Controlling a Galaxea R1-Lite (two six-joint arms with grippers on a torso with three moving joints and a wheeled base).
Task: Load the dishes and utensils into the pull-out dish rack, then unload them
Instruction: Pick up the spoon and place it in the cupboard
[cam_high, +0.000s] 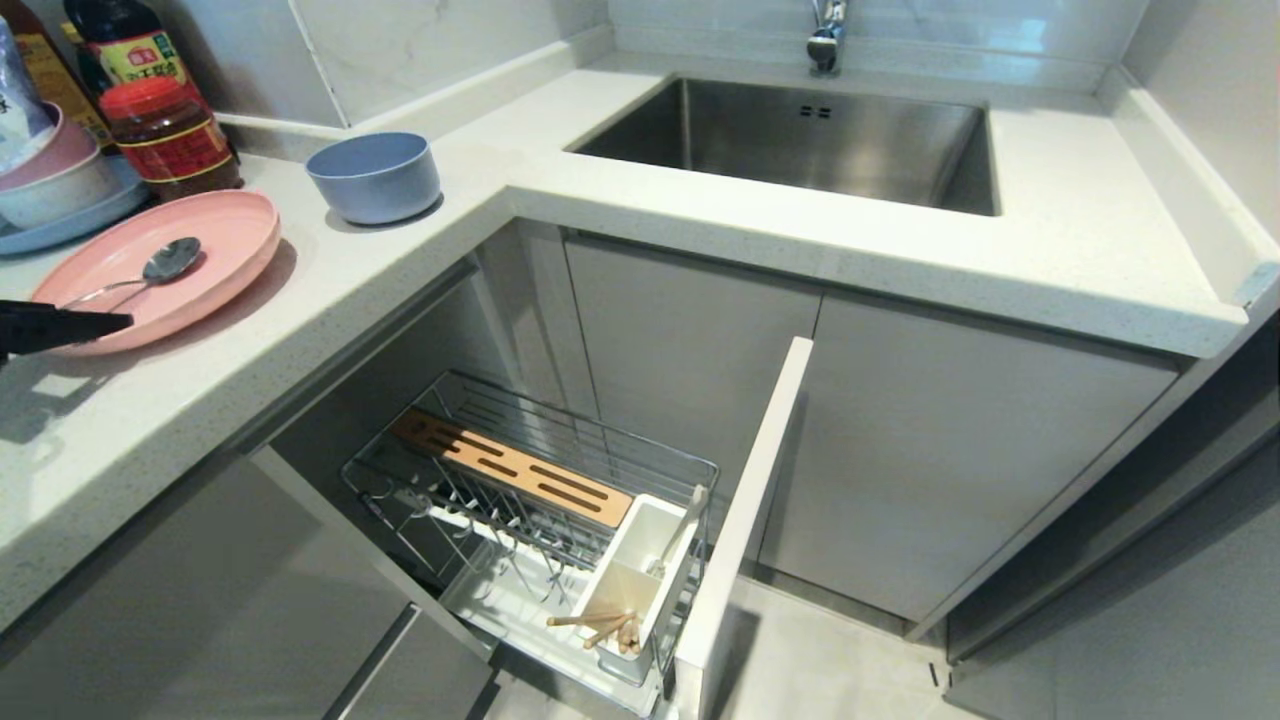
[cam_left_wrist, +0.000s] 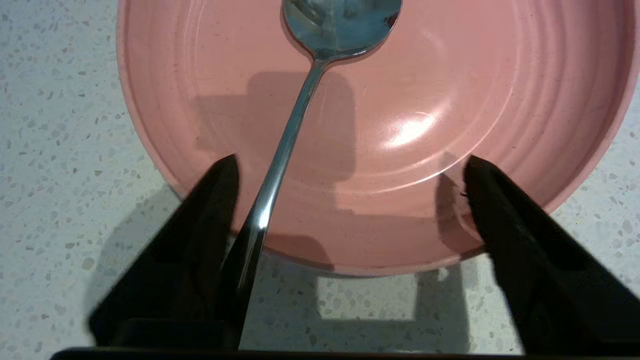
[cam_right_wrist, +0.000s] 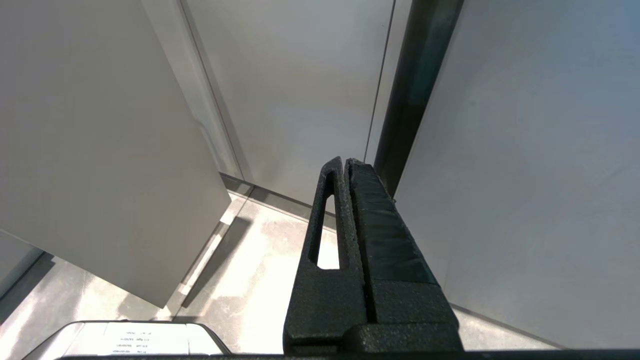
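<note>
Pull-out dish rack stands extended, chopsticks in its utensil box; the left wrist view shows left gripper spread over pink plate, spoon lying inside near one finger.

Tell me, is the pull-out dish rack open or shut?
Open: the pull-out dish rack stands out from the cabinet, chopsticks in its utensil box.
</note>
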